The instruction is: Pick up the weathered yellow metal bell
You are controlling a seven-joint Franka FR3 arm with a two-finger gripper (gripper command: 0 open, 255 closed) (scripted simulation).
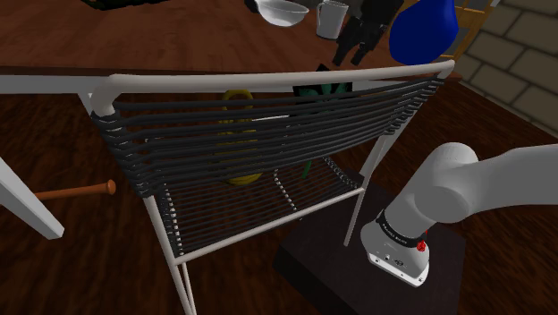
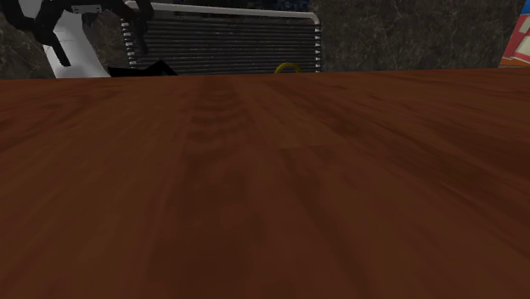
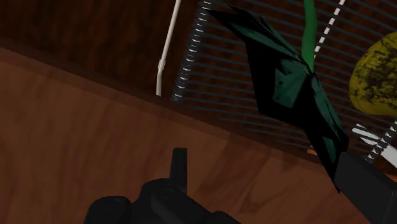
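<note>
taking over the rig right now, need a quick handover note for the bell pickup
The gripper is open and holds nothing. It hangs over the wooden table near the edge that faces the chair.
The yellow bell, blotched dark, sits past that table edge, in front of the chair's corded back and beside a dark green leafy thing. I can't tell if it rests on the seat.
Done: nothing, the bell is untouched.
Left: reach past the table edge, probably keeping clear of the leaves, close on the bell and lift it.

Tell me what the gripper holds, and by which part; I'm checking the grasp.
Nothing: the gripper is open above bare table, and the yellow bell sits on the chair, untouched.
</note>
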